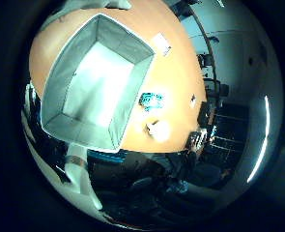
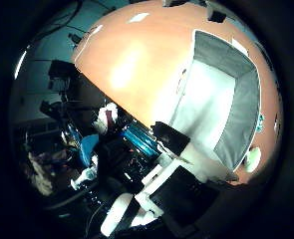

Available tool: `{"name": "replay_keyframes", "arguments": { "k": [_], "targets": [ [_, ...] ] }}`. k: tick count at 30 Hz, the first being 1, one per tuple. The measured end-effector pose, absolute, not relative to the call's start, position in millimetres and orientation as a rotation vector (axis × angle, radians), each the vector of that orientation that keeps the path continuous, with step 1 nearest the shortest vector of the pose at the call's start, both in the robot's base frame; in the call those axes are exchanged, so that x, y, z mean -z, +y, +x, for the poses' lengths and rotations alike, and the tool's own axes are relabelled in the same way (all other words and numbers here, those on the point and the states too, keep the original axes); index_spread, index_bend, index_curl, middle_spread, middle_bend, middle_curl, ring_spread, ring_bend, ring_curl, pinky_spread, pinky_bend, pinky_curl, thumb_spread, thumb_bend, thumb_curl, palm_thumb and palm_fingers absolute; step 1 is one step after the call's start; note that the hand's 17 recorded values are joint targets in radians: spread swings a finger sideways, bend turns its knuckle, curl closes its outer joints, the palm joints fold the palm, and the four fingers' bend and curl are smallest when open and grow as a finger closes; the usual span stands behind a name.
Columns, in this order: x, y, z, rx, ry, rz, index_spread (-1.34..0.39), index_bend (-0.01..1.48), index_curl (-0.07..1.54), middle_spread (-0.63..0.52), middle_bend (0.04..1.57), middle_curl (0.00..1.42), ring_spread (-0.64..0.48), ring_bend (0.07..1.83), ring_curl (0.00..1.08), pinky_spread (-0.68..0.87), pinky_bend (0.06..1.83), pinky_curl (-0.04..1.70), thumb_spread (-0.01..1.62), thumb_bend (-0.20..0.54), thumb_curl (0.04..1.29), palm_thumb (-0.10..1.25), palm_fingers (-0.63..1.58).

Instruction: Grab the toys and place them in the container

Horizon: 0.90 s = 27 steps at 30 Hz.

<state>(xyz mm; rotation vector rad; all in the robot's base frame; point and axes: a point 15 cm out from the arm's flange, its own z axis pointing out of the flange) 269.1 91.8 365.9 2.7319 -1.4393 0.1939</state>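
We hover over the empty bin [image 1: 60,123]; hand [image 2: 151,199] state unclear; next, reach the teal toy [image 1: 150,100].

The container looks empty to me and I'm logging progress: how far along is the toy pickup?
Nothing looks done: the grey fabric container shows only its bare floor. Nothing is visibly in hand; the hand shows only at the view's edge, its fingers unclear. Left: a teal toy and a white toy lie on the orange table beside the container.
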Motion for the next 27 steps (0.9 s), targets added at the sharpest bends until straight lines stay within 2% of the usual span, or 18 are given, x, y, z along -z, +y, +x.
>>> {"name": "replay_keyframes", "arguments": {
  "k": [11,27],
  "targets": [
    [-372,55,280,-0.204,-1.513,2.686,-0.41,0.17,0.30,-0.12,0.30,0.35,-0.03,0.59,0.19,0.42,0.72,0.08,1.02,-0.025,0.30,0.58,0.35],
    [-379,-123,289,-0.212,-1.796,2.454,-0.41,0.17,0.30,-0.12,0.31,0.35,-0.03,0.60,0.19,0.42,0.73,0.08,1.02,-0.025,0.30,0.57,0.34]
  ]
}}
